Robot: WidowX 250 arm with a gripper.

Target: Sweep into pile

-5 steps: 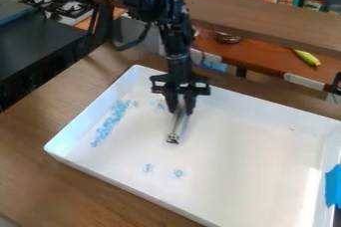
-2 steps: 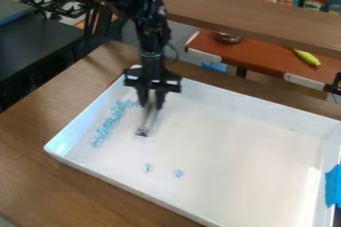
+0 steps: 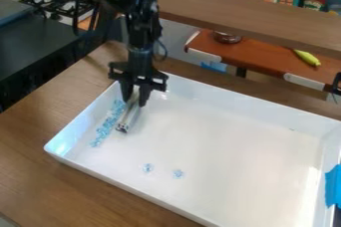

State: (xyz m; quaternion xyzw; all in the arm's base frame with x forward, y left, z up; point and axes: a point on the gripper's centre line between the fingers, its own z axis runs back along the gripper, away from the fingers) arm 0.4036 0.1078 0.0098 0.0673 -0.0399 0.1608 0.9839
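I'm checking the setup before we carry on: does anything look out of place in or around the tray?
Two clear blue pieces sit apart on the floor of the white tray, away from the strip of similar pieces along its left side. Nothing looks spilled outside it.

- One fixed camera view, looking down at a slant from above and in front of the white tray's (image 3: 233, 161) near edge.
- Facing across the tray toward its far edge, then over the wooden ledge (image 3: 253, 17) into the background, with the stove (image 3: 57, 4) sitting upper left.
- Not squaring up to the tray: its near edge is sloping down to the right.
- Sitting at middle range: the tray is taking up most of the lower frame, near-left corner showing, right side running past the border; wooden tabletop (image 3: 40, 121) is showing at left.
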